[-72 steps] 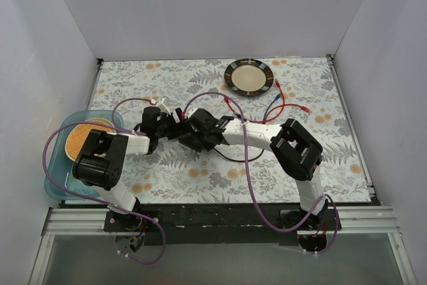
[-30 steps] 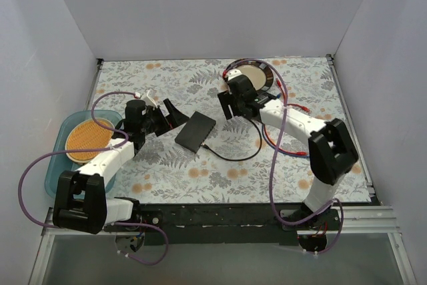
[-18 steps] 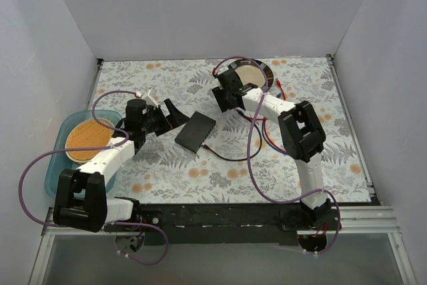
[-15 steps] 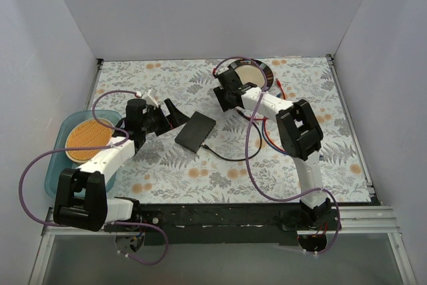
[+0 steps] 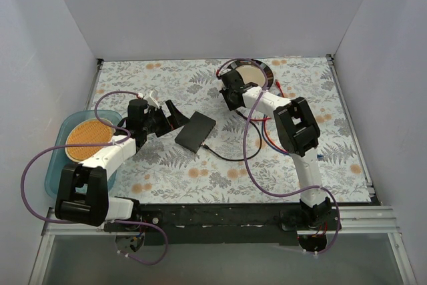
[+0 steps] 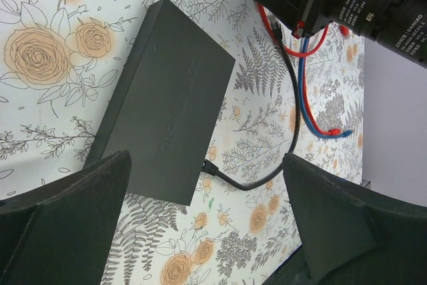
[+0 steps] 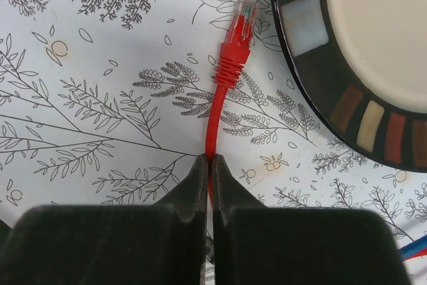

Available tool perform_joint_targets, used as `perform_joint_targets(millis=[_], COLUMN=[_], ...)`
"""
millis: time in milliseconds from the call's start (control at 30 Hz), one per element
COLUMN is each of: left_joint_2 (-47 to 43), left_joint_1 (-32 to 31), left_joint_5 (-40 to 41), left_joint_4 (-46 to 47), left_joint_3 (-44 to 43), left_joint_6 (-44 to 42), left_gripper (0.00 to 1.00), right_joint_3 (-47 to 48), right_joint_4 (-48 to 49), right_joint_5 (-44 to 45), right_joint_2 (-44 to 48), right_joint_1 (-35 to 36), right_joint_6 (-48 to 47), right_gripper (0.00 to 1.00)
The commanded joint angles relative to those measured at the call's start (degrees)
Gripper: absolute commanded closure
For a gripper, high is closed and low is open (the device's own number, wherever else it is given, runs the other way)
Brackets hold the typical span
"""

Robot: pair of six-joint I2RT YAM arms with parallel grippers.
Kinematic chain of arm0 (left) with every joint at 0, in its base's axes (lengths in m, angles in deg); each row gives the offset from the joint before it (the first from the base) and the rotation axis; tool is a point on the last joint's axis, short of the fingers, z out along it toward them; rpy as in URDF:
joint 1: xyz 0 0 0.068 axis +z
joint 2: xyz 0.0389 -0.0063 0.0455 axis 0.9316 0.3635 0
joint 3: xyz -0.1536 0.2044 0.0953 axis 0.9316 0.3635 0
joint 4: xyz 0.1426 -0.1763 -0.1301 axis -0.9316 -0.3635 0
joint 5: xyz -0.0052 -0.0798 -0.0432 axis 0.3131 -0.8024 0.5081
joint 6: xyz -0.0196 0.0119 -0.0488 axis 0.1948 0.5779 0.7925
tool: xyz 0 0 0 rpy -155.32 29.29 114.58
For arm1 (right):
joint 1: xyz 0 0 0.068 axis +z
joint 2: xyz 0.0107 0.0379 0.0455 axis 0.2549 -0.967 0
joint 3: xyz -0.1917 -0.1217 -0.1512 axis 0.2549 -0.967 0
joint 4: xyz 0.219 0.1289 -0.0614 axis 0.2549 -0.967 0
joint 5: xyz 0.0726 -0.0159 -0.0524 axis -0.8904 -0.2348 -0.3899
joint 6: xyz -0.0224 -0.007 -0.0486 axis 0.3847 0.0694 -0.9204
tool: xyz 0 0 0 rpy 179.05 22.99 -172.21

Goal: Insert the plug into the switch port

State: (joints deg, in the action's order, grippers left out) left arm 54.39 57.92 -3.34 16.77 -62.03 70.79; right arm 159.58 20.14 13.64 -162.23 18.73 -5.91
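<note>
The red cable's plug (image 7: 240,21) lies flat on the floral cloth, its clear tip next to the plate's rim. My right gripper (image 7: 210,161) is shut on the red cable (image 7: 217,115) just behind the plug's boot; from above it sits beside the plate (image 5: 230,93). The flat black box (image 5: 195,131) (image 6: 167,115) lies mid-table with a black cable (image 6: 267,178) plugged into one edge. Its switch port row runs along that edge. My left gripper (image 5: 170,115) (image 6: 205,161) hovers open by the box, holding nothing.
A dark-rimmed round plate (image 7: 313,51) (image 5: 257,70) sits at the back. Loose red and blue cables (image 6: 313,108) lie right of the box. A blue tray (image 5: 57,165) with an orange disc stands at the left edge. White walls enclose the table.
My right gripper reached toward the plate and closed its jaws on the red cable. The left arm rose and the black box stayed put.
</note>
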Motion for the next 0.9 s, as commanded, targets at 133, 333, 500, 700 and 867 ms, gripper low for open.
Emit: perform_joint_targets(millis=[133, 333, 500, 700, 867], left_joint_2=[-1.4, -1.5, -2.1, -3.8, -5.7], left_joint_1=[0.2, 0.2, 0.2, 0.2, 0.1], left_joint_5=[-0.4, -0.7, -0.7, -2.3, -7.1], left_joint_4=[0.3, 0.2, 0.2, 1.2, 2.9], left_joint_3=[-1.0, -1.1, -1.2, -1.0, -1.4], left_joint_6=[-0.9, -1.0, -1.0, -0.5, 1.3], left_gripper=[0.02, 0.02, 0.02, 0.02, 0.02], right_joint_3=[2.4, 1.7, -4.8, -12.8, -10.0], right_joint_4=[2.9, 5.7, 10.7, 14.7, 2.8], right_joint_5=[-2.9, 0.0, 2.3, 2.7, -10.0], right_joint_2=[1.6, 12.5, 25.7, 42.5, 44.3], right_joint_1=[-0.1, 0.0, 0.0, 0.0, 0.0], right_joint_6=[-0.3, -0.3, -0.3, -2.7, -6.7], right_gripper=[0.99, 0.99, 0.99, 0.99, 0.99])
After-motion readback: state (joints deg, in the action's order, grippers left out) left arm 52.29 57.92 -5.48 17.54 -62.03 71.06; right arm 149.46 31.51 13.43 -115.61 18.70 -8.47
